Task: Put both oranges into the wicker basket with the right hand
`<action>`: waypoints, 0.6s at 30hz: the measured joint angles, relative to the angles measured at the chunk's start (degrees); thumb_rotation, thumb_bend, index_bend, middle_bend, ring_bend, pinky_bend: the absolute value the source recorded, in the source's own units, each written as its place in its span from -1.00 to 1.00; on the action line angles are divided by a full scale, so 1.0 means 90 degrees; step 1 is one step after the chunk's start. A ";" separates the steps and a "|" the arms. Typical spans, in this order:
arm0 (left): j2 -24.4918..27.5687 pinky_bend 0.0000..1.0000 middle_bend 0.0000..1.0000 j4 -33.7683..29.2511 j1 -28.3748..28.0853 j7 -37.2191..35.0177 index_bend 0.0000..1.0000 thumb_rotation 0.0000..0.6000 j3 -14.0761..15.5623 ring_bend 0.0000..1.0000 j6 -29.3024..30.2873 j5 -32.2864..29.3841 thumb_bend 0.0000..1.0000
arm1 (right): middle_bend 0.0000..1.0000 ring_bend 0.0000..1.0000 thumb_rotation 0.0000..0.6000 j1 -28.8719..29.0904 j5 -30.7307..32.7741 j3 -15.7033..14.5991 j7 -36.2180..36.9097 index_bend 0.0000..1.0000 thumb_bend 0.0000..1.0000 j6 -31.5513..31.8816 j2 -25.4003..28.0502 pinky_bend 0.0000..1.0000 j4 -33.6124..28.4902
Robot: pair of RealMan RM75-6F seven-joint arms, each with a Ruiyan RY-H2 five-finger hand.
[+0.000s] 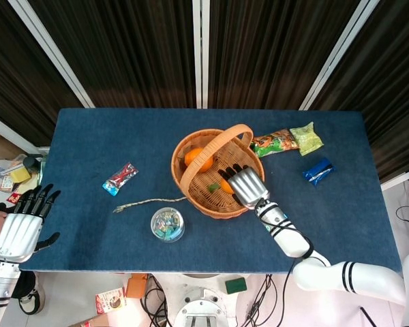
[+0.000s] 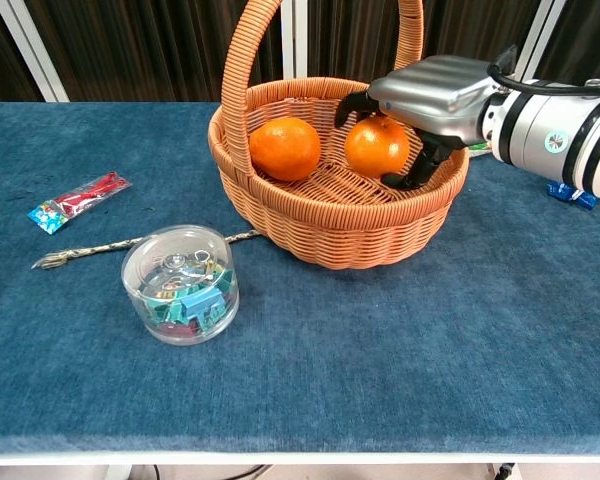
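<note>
My right robot hand (image 2: 435, 100) reaches over the rim of the wicker basket (image 2: 340, 215) with its fingers curled down around an orange (image 2: 376, 146), which I hold inside the basket, just above its woven floor. The other orange (image 2: 285, 148) sits in the basket near the handle, a little apart from the one I grip. My left robot hand (image 1: 19, 228) rests at the counter's (image 1: 88, 136) near left corner, fingers spread and holding nothing. A clear tub of clips (image 2: 180, 283) stands in front of the basket.
</note>
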 measured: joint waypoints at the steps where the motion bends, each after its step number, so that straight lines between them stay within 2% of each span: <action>1: -0.0001 -0.77 -0.95 0.0000 0.0000 0.0000 -0.80 1.00 0.0004 -1.00 0.0000 0.0006 -0.74 | -0.95 -1.00 1.00 0.0027 0.0078 -0.0014 -0.0032 -1.00 -0.39 -0.0002 0.0014 -0.66 -0.0033; 5: -0.0002 -0.77 -0.95 0.0004 0.0003 0.0001 -0.80 1.00 0.0005 -1.00 0.0010 0.0006 -0.74 | -0.99 -1.00 1.00 0.0042 0.0022 -0.0076 0.0003 -1.00 -0.39 0.0137 0.0118 -0.72 -0.0194; 10: 0.0013 -0.77 -0.95 -0.0004 0.0021 -0.0028 -0.80 1.00 0.0014 -1.00 0.0064 0.0039 -0.74 | -0.97 -1.00 1.00 -0.0173 -0.0524 -0.0196 0.0375 -1.00 -0.39 0.0552 0.0479 -0.72 -0.0567; 13: 0.0021 -0.77 -0.95 0.0014 0.0042 -0.0079 -0.80 1.00 0.0017 -1.00 0.0127 0.0070 -0.75 | -0.95 -1.00 1.00 -0.0486 -0.1148 -0.0350 0.0770 -1.00 -0.38 0.1030 0.0797 -0.72 -0.0735; 18: 0.0019 -0.77 -0.95 0.0042 0.0060 -0.0142 -0.79 1.00 0.0007 -1.00 0.0205 0.0104 -0.74 | -0.97 -1.00 1.00 -0.1386 -0.2378 -0.0800 0.1976 -1.00 -0.39 0.2379 0.1490 -0.77 -0.0712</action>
